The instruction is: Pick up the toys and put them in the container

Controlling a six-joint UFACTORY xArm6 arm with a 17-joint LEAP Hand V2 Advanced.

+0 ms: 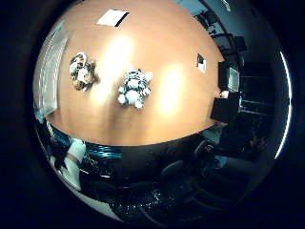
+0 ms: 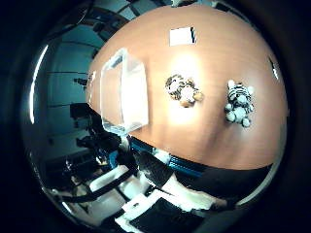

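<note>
High over wooden table, palm looks down; both toys far below, nothing held. Striped tiger toy near frame centre in little-finger view, brown plush toy at its left. Clear container upper left of thumb view; little-finger view catches only its edge. Finger state: cannot tell.

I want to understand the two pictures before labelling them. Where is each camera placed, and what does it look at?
Little finger side palm view: on the palm, high over the orange-brown wooden table; white hand parts at the edge.
Thumb side palm view: same palm, facing the clear plastic container; white hand parts show below the table.
Both share the brown-and-white plush toy, the white-and-black striped plush tiger and a white paper sheet.
</note>
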